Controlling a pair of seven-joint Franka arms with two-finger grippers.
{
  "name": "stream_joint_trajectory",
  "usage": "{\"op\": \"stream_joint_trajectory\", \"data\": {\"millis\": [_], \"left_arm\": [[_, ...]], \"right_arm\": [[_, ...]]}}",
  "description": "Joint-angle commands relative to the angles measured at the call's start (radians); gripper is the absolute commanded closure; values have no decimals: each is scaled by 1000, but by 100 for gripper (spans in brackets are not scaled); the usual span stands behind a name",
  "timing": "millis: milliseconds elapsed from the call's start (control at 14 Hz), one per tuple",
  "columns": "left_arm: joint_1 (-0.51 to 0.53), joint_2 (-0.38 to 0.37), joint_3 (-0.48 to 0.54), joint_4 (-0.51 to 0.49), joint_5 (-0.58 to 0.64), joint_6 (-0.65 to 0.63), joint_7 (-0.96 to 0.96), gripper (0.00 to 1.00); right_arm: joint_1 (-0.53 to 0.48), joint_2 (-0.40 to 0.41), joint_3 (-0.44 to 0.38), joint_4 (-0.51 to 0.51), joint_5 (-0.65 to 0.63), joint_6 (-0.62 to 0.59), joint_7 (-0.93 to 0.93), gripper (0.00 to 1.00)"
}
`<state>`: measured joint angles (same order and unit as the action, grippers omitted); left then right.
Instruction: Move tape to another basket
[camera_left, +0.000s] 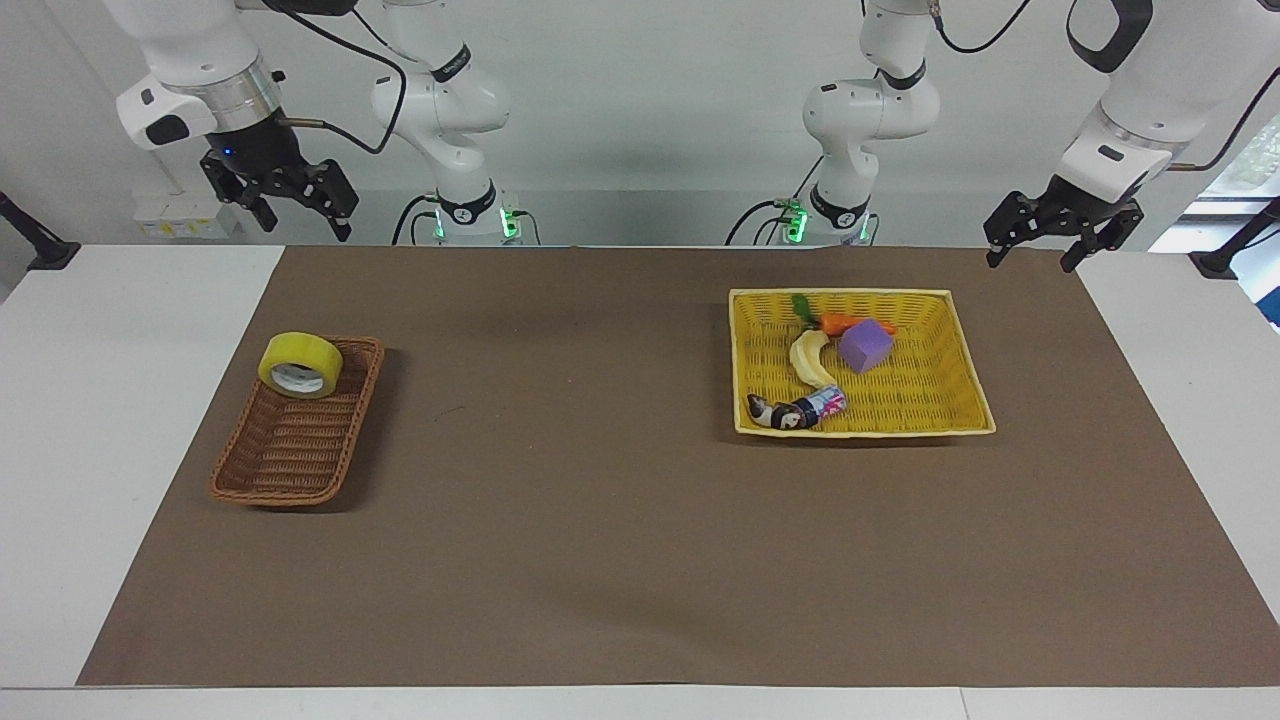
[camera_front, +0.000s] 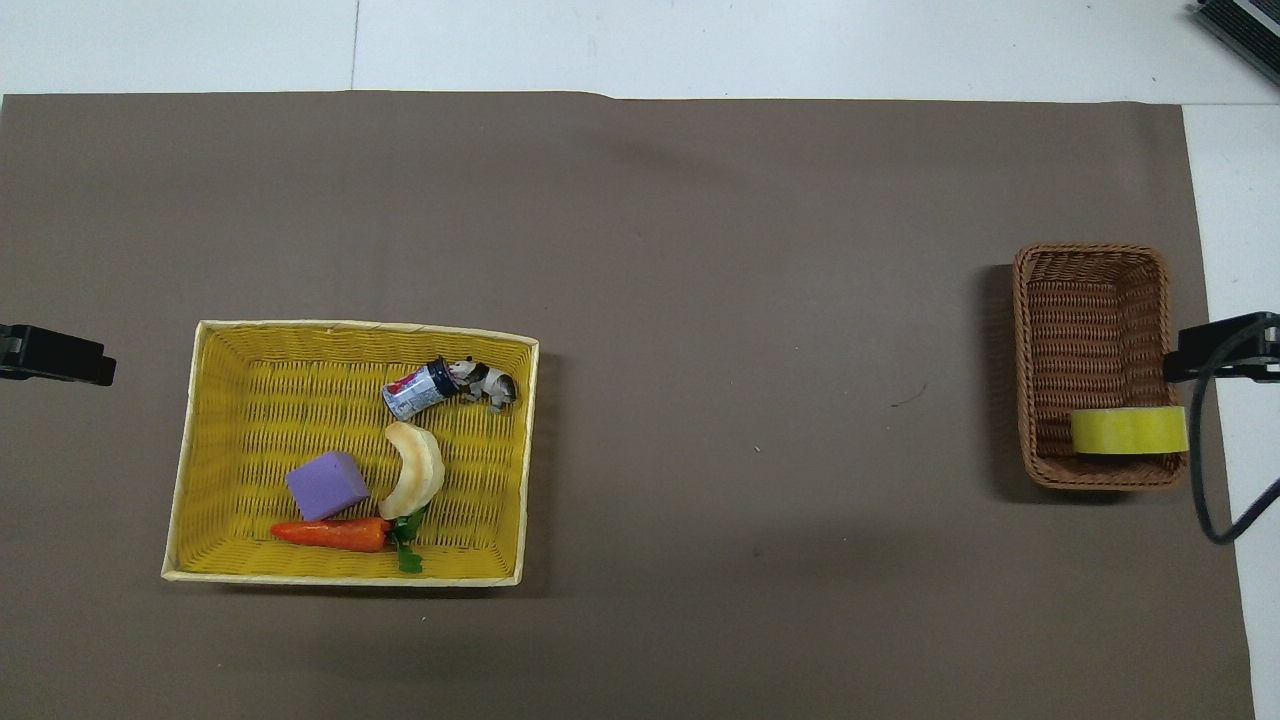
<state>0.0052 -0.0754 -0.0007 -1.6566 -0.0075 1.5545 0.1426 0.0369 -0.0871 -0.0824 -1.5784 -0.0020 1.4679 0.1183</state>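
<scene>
The tape (camera_left: 300, 365) leans on edge in the brown basket (camera_left: 296, 440), at its end nearer the robots. The right gripper (camera_left: 293, 214) hangs high over the table edge, fingers apart and empty; the left gripper (camera_left: 1032, 256) waits over its own end, also spread

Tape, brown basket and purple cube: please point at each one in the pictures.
tape (camera_left: 299, 364), facing view, yellow outer band.
brown basket (camera_left: 285, 450), facing view, bare woven floor.
purple cube (camera_left: 865, 345), facing view, its top face.

Yellow tape (camera_left: 300, 365) with a grey-white core in a brown woven basket (camera_left: 290, 445); purple cube (camera_left: 865, 345) in a bright yellow woven basket (camera_left: 930, 400)
</scene>
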Motion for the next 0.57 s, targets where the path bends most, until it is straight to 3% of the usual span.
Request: {"op": "stream_joint_trajectory", "data": {"millis": [0,500], "left_arm": [[6,6,-4,17,17,-16,12,0],[6,6,-4,17,17,-16,12,0]], "right_arm": [[-15,-17,4,-35,19,11,-41,0],[-14,-14,9,-29,11,19,-52,0]]}}
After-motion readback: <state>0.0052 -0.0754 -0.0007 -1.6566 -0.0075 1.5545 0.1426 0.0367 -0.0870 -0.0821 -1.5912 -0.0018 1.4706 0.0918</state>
